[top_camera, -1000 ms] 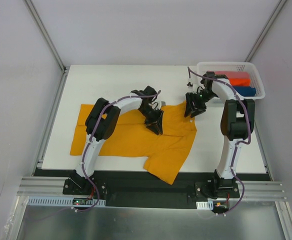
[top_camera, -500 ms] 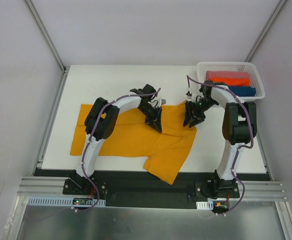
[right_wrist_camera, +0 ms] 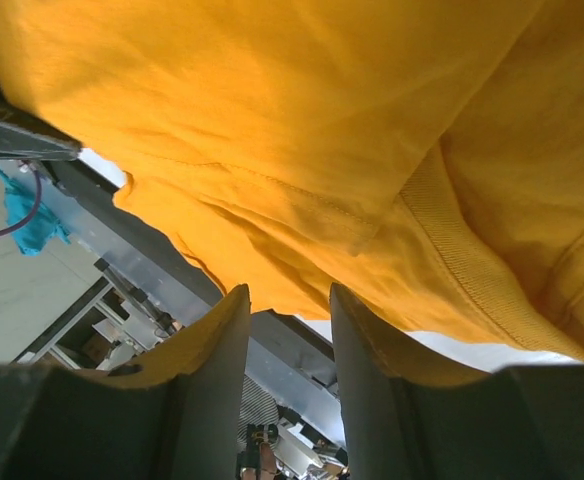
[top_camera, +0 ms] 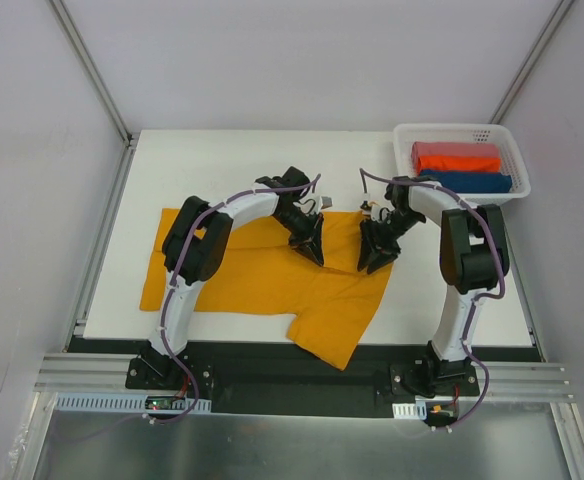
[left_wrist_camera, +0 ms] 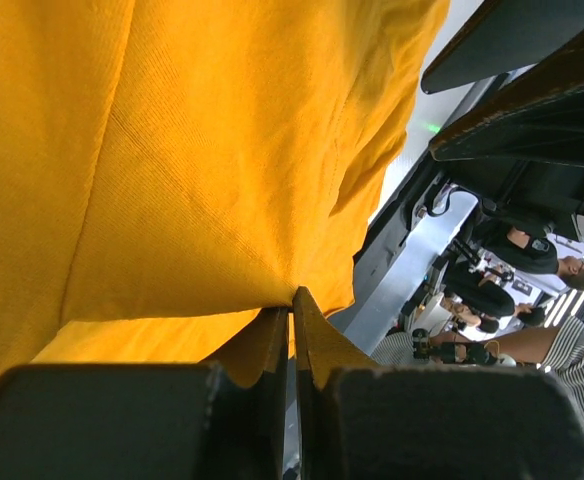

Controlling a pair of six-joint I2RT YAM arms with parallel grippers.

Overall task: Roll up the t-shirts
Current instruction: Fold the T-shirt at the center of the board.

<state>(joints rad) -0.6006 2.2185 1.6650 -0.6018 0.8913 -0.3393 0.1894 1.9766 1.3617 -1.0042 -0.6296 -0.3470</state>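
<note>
Cloth of the yellow shirt [top_camera: 242,275] is being pinched by the left gripper [top_camera: 315,255], its fingers pressed together on a fold in the shirt's right half. The shirt is being carried by the white worktop [top_camera: 222,160], spread from the left side toward the middle, with one sleeve reaching the near edge. The right gripper [top_camera: 370,262] is being held at the shirt's right end, jaws spread apart. A red cloth [top_camera: 457,156] and a blue cloth [top_camera: 472,181] are being held in the basket [top_camera: 404,140] at the far right corner.
</note>
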